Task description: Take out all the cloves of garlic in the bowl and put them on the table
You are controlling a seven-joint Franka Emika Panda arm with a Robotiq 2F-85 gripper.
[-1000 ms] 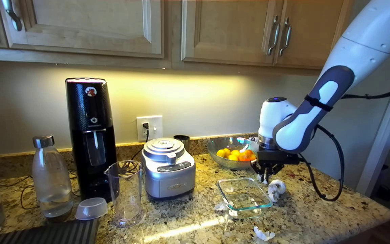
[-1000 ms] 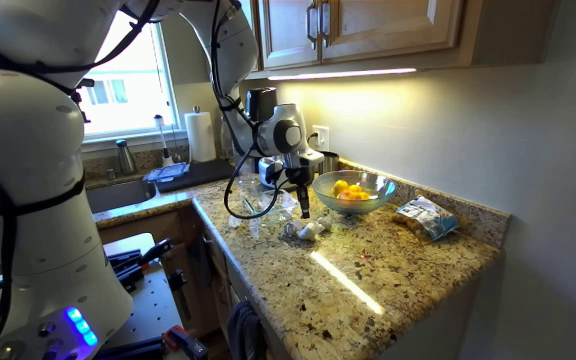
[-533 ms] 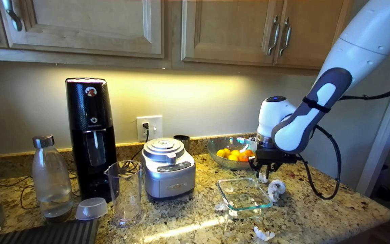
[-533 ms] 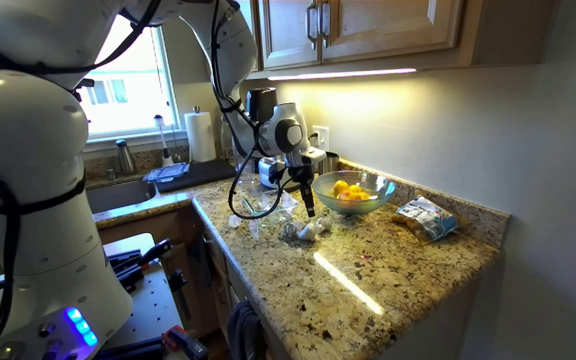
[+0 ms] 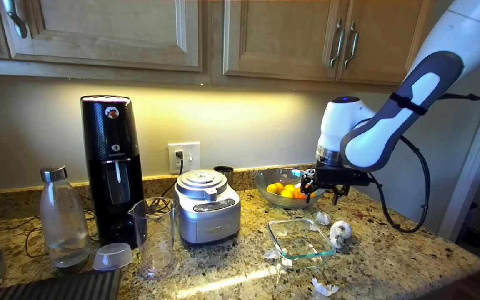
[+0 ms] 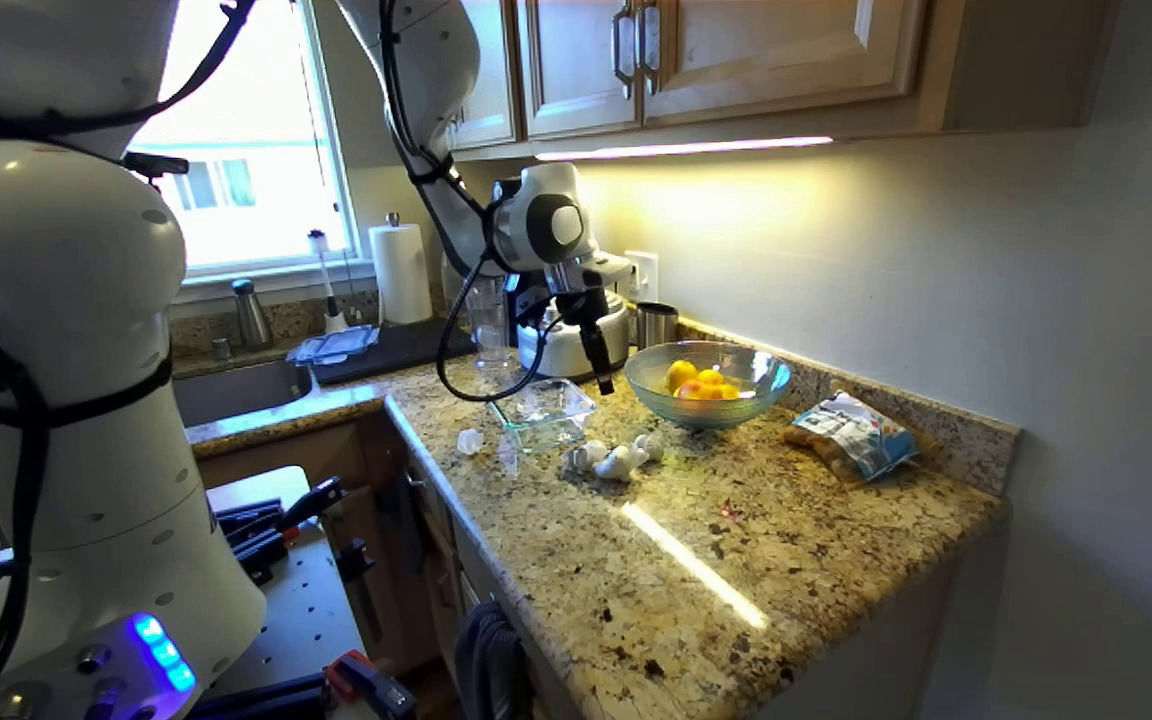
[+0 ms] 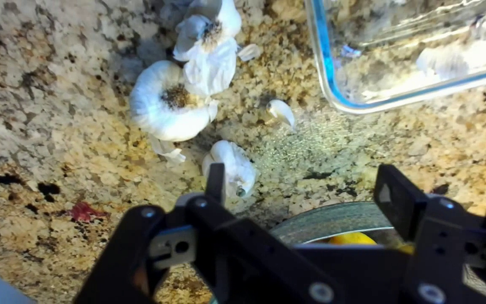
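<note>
Speckled brown-and-beige granite forms the countertop [image 6: 656, 620], running beneath pale wooden cabinets [image 5: 111, 33]. Over it reaches the robot arm [image 5: 390, 121], white with dark grey. A tall black machine [image 5: 111, 133] stands at the back; to its right, in an exterior view, comes a silver appliance [image 5: 208, 223] with a round top. Farther along, a wide glass fruit bowl [image 6: 711, 412] carries yellow and orange fruit [image 6: 706, 380]. In an exterior view, a blue-and-white packet [image 6: 856, 435] lies near it.

Black and spread wide, the gripper [image 7: 302, 185] hangs above the countertop near the fruit bowl; through its gap the wrist view shows granite and part of the fruit bowl. Shallow and clear, the glass bowl [image 7: 327, 55], edged in blue-green, sits on the countertop.

Near it on the countertop lies a garlic bulb [image 7: 158, 109] with a rough brown centre; a torn papery head [image 7: 213, 63] seems to touch it. Next comes a smaller cluster [image 7: 234, 164], partly covered by the gripper in the wrist view. White skin [image 5: 324, 287] lies in front of the glass bowl in an exterior view. Within the glass bowl's outline shows a whitish shape [image 7: 443, 63]; I cannot tell whether it lies inside or beneath. Smallest, a single clove [image 7: 282, 112] rests apart, between the garlic bulb and the glass bowl.
</note>
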